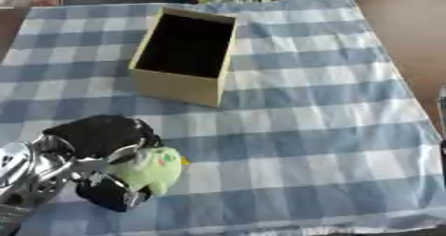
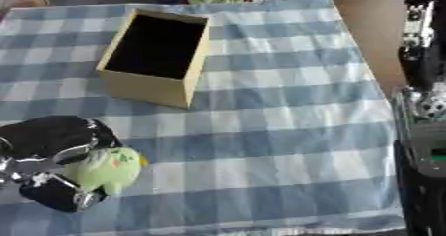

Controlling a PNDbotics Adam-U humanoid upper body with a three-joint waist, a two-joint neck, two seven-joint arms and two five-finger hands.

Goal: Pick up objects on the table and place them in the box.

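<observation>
While the left hand is curling round one green plush toy;
one tan box is sitting open beyond it on the checked cloth; right hand's state: cannot tell.

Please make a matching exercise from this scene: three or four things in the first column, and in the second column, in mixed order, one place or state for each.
Column one:
1. green plush toy
2. box
3. left hand
4. checked cloth

Column two:
A. open at the top, dark inside
B. covers the table, blue and white
C. held near the lower left corner
D. fingers curled round the toy

Pairs: 1-C, 2-A, 3-D, 4-B
</observation>
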